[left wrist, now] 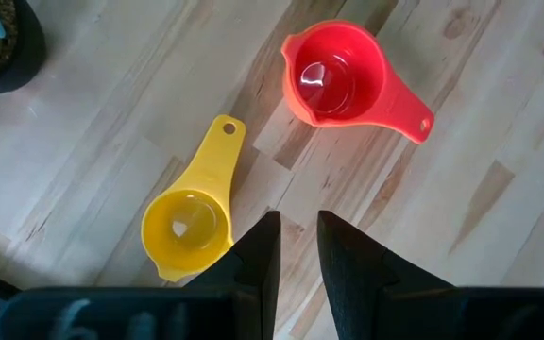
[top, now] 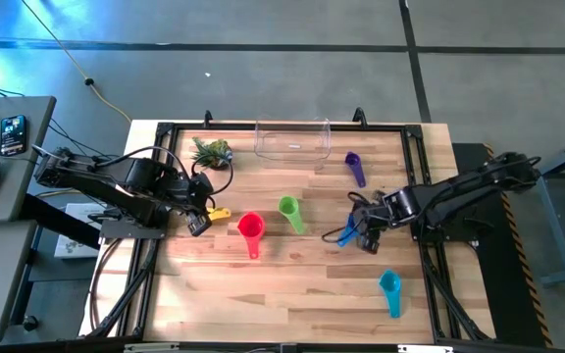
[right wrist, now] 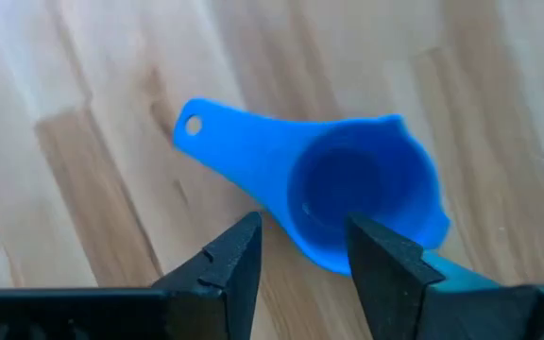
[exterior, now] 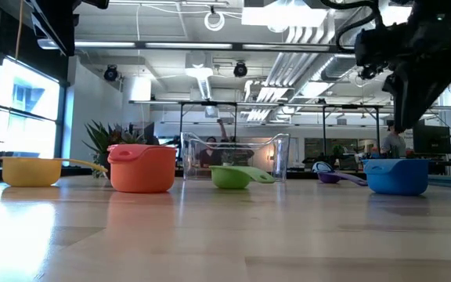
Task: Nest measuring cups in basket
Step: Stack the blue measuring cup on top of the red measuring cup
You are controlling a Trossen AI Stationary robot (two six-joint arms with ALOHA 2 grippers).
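Note:
Five cups lie apart on the wooden table: yellow [top: 219, 213], red [top: 251, 227], green [top: 289, 208], purple [top: 354, 165] and teal [top: 390, 286]. A sixth, blue [top: 346, 233], stands bowl up. The clear basket [top: 292, 140] sits at the far edge. My left gripper [top: 199, 221] hovers beside the yellow cup [left wrist: 187, 222], its fingers a narrow gap apart, with the red cup [left wrist: 333, 80] farther off. My right gripper [right wrist: 302, 255] is open above the blue cup [right wrist: 348, 194]. In the low view it hangs clear [exterior: 413, 78] over that cup [exterior: 398, 176]. No orange cup shows.
A small potted spiky plant [top: 212, 154] stands near the far left corner, left of the basket. A black frame [top: 155, 176] runs round the table's edges. Bare wood lies between the red cup and the teal cup [top: 322, 284].

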